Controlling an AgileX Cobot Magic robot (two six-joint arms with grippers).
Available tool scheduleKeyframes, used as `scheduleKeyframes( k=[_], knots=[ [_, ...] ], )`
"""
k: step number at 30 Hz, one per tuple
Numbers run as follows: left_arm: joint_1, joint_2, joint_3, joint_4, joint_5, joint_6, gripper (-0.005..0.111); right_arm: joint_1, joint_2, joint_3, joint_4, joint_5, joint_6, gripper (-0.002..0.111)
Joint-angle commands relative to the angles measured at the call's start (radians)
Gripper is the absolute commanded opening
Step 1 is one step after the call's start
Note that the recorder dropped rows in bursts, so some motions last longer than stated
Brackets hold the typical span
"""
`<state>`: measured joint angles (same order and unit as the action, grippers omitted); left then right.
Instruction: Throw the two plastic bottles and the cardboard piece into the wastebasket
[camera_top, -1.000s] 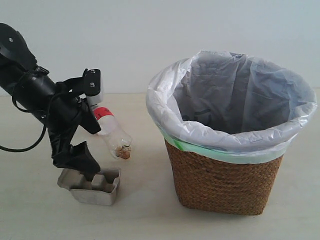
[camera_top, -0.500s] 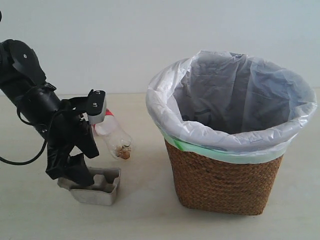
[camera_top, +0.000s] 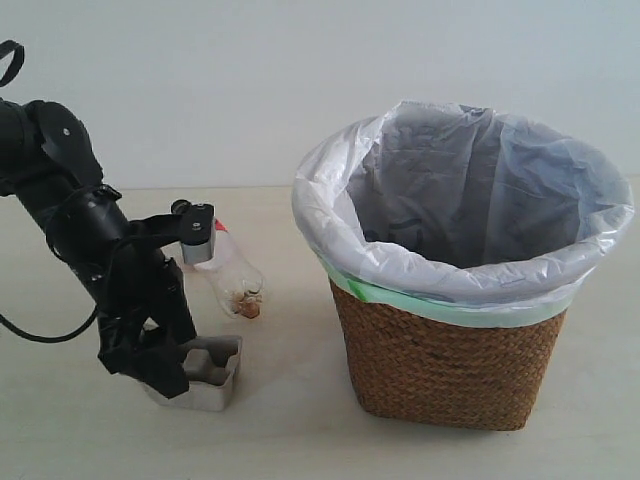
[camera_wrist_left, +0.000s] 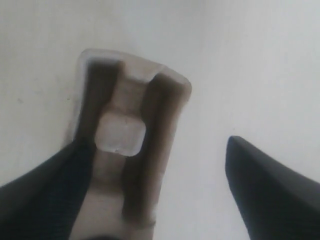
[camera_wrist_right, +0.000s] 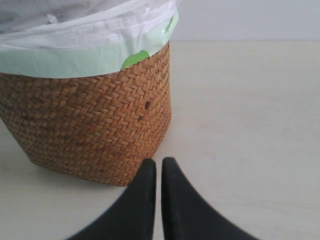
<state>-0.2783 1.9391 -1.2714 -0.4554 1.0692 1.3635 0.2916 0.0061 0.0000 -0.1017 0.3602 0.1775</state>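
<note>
The left gripper (camera_wrist_left: 159, 145) sits low over the cardboard piece (camera_top: 214, 380), jaws apart: one finger at a tray wall, the other clear of it. Close across one firm wall, then lift straight, avoiding the red-labelled bottle (camera_top: 235, 285) lying just behind. Carry above the rim of the wastebasket (camera_top: 440, 370), well apart to the right; the right gripper (camera_wrist_right: 159, 170), fingers together, is near its base.

Left gripper (camera_wrist_left: 159, 145) drops lower and shifts left, now down at the cardboard piece (camera_top: 212, 375)'s left end. Jaws narrow from full spread. Arm leans more upright; its wrist now hides the bottle (camera_top: 232, 282)'s red label.
</note>
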Motion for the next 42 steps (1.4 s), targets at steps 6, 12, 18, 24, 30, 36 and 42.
scheduleKeyframes(
  k=[6,12,18,24,30,36,42],
  knots=[
    [-0.002,0.003,0.005,0.101,-0.030,-0.026,0.069,-0.003,-0.006,0.000,-0.006,-0.003,-0.001,0.000],
    [-0.002,0.003,0.005,0.101,-0.068,0.022,0.069,-0.003,-0.006,0.000,-0.006,-0.003,-0.001,0.000],
    [-0.002,0.003,0.005,0.079,-0.079,0.005,0.069,-0.003,-0.006,0.000,-0.006,-0.003,-0.001,0.000],
    [-0.002,0.003,0.003,0.046,-0.127,-0.012,0.080,-0.003,-0.006,0.000,-0.006,-0.003,-0.001,0.000],
    [-0.002,0.003,0.003,0.052,-0.086,0.085,0.080,-0.003,-0.006,0.000,-0.006,-0.003,-0.001,0.000],
    [-0.002,0.003,0.007,0.054,-0.079,0.125,0.080,-0.003,-0.006,0.000,-0.006,-0.003,-0.001,0.000],
    [-0.002,0.003,0.036,0.054,-0.119,0.163,0.080,-0.003,-0.006,0.000,-0.006,-0.003,-0.001,0.000]
  ],
)
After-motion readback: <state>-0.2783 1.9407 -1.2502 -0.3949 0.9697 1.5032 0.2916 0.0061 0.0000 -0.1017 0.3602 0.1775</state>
